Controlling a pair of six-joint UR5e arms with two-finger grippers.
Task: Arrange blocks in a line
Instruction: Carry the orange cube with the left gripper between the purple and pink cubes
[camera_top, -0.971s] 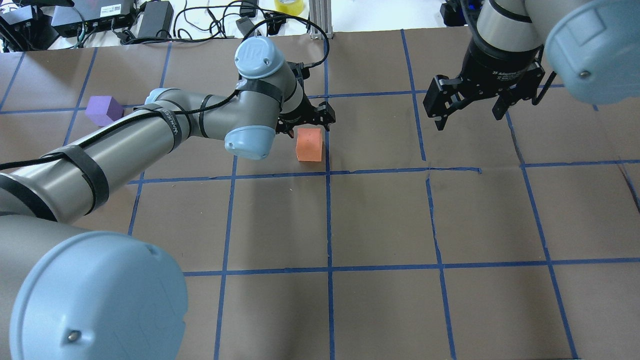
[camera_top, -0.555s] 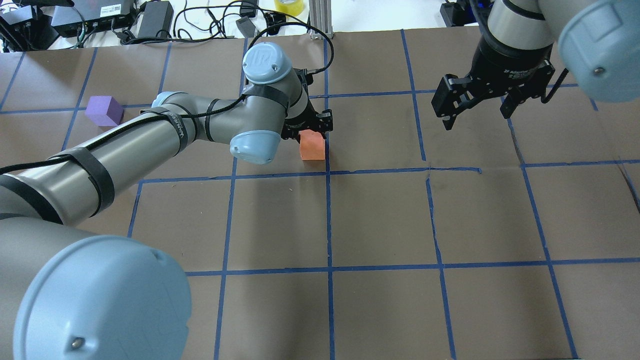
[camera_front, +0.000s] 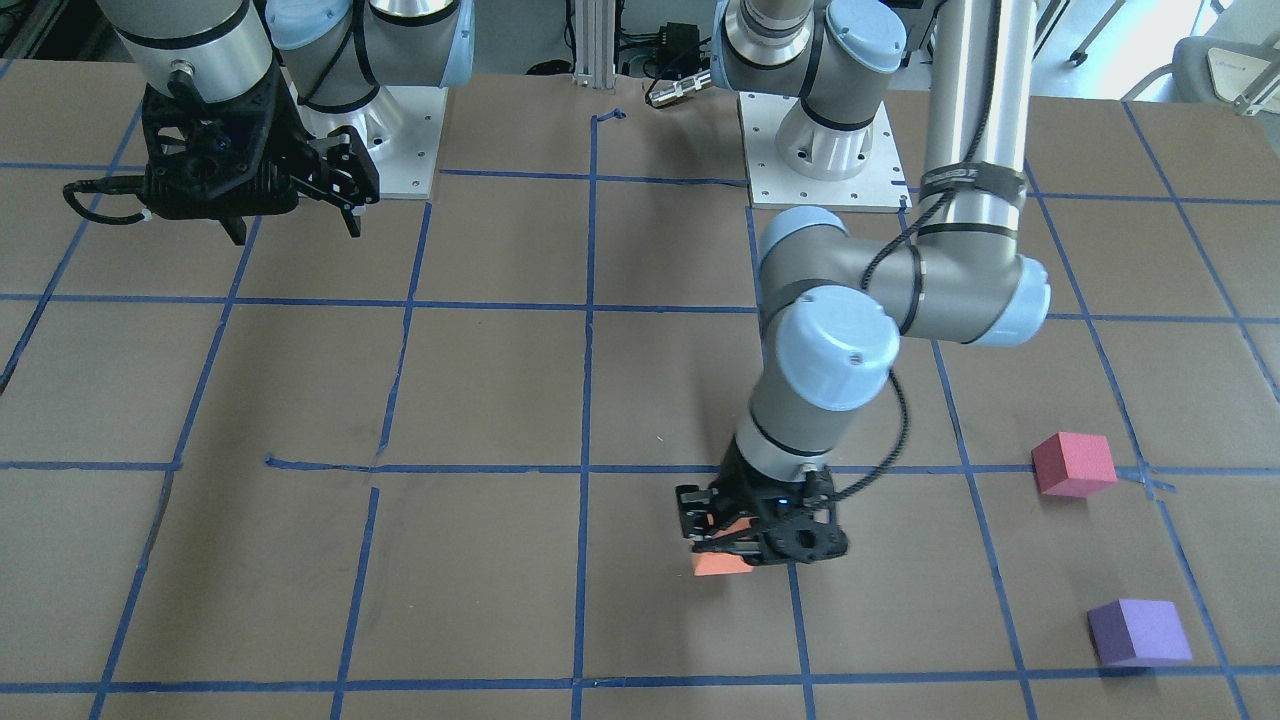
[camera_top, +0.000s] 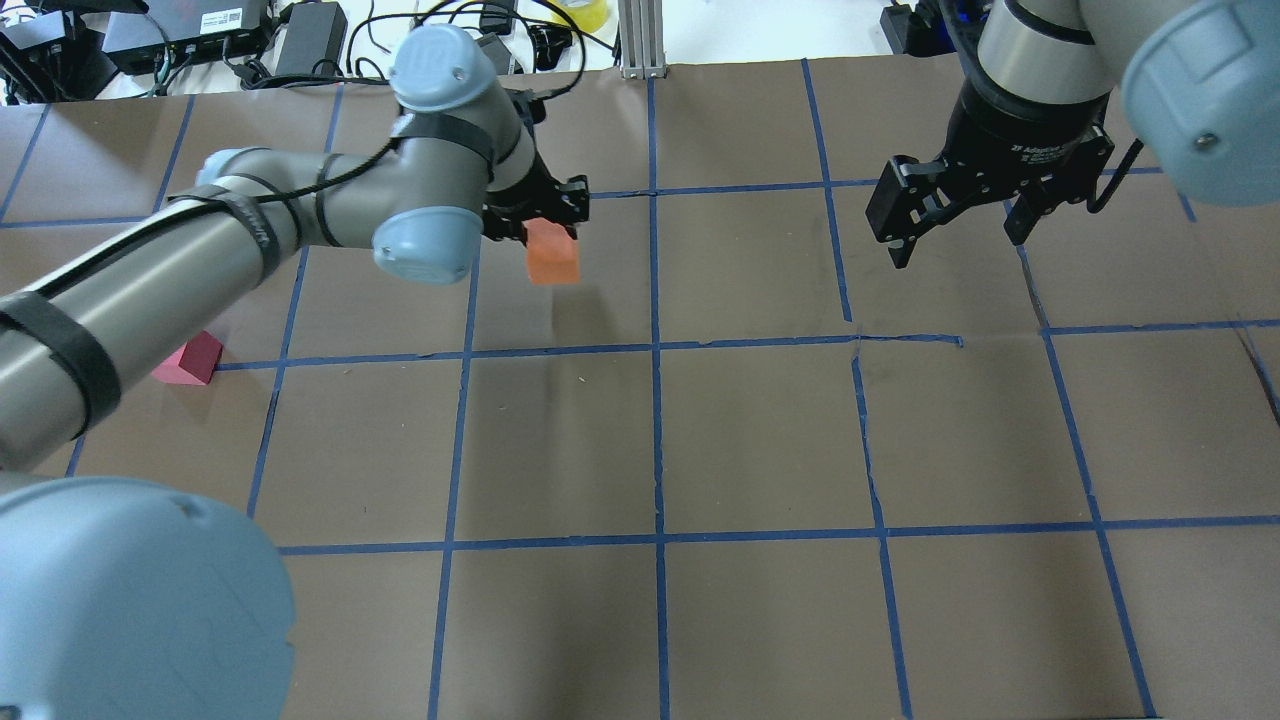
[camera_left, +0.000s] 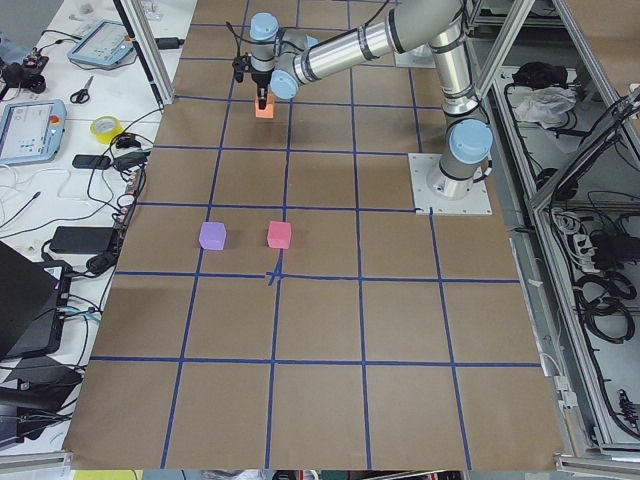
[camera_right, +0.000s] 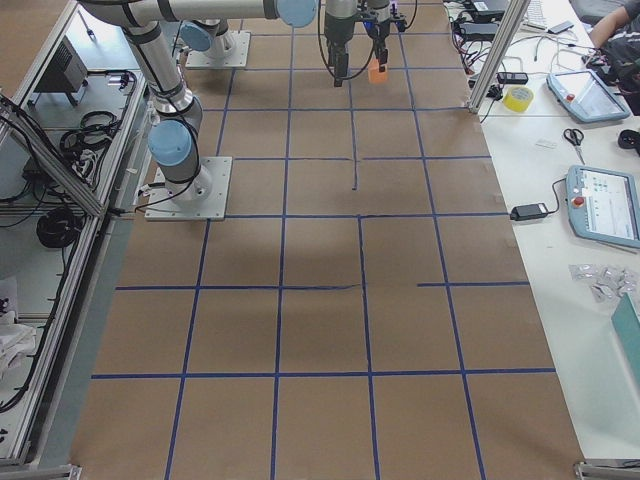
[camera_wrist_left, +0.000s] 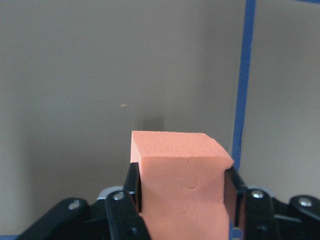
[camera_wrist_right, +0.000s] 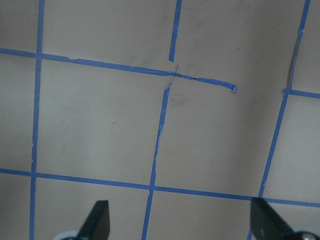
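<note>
Well apart from the pinkish-red block, the orange block hangs pinched across opposite faces by the left gripper, probably light, squashy foam needing gentle mid-face pressure; the right gripper gapes empty.

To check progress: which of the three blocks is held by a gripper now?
The orange block, clamped in the left gripper; the pinkish-red block and the purple block lie free on the table.
</note>
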